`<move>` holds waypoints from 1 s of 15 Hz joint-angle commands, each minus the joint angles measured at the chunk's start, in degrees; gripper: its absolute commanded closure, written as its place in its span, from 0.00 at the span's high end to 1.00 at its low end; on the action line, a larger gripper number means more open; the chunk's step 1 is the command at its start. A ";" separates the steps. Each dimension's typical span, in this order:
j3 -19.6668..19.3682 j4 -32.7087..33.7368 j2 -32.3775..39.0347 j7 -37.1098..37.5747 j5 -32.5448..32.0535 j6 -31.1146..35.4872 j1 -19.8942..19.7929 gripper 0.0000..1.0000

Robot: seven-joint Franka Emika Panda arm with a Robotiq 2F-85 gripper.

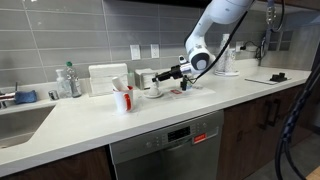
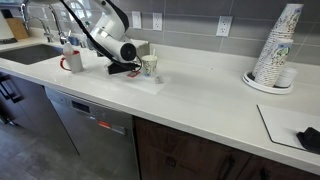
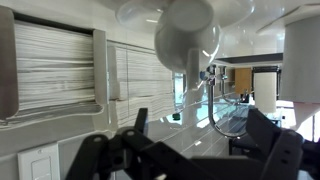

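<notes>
Glossy ceramic cup [image 2: 149, 66] with a handle, just before my gripper [image 2: 133, 68]. Likely rigid, breakable; grip mid-wall, gently. My fingers [image 3: 280, 152]: spread apart, holding nothing.

In the wrist view a pale round thing [image 3: 188, 35] at upper centre is blurred and cut by the top edge; the gripper [image 3: 200, 128] along the bottom is dark, blurred, cropped

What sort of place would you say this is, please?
Probably an office kitchenette: a built-in dishwasher under the white countertop, a sink at one end, and a tall stack of paper cups.
</notes>
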 commanded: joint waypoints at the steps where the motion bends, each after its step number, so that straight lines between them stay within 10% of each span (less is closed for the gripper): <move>1: -1.03 -4.07 -5.67 4.40 -2.91 4.24 2.08 1.00; 15: 0.95 -11.47 -19.81 36.71 -24.10 27.13 6.79 1.00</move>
